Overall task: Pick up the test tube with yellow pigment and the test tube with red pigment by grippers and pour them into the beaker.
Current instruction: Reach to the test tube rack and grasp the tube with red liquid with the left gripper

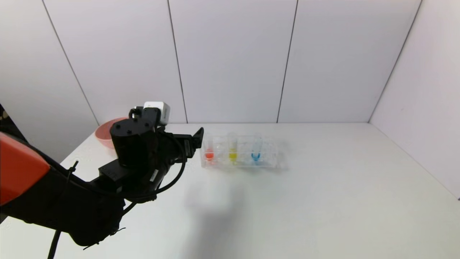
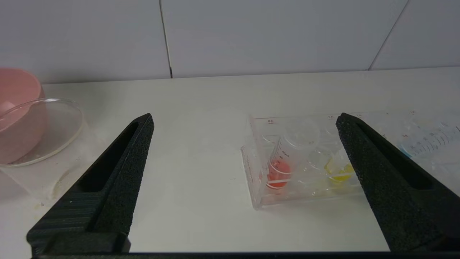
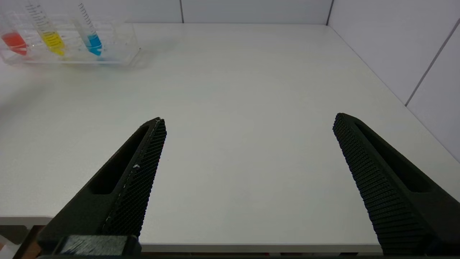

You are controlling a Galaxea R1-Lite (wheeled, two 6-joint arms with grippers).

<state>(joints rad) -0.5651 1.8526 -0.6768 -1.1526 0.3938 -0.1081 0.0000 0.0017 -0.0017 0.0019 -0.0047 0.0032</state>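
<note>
While the left gripper (image 2: 244, 144) is held wide open with nothing between its jaws, the red-pigment tube (image 2: 282, 163) is seen just ahead of it, nearer one finger than the other, upright in the end slot of the clear rack (image 2: 257, 196). The yellow-pigment tube (image 2: 339, 169) is seated two slots further along, partly hidden behind that finger. The beaker (image 2: 43, 133) is placed off to the opposite side of the gripper, against the pink bowl (image 2: 16, 111). The right gripper (image 3: 248, 144) is parked well away from the rack, also open and empty. Risks: the approach looks off-centre, so the rack could be clipped and shoved; tubes are closely spaced, so the neighbouring tube could be knocked; smooth clear plastic could slip when tilted.
</note>
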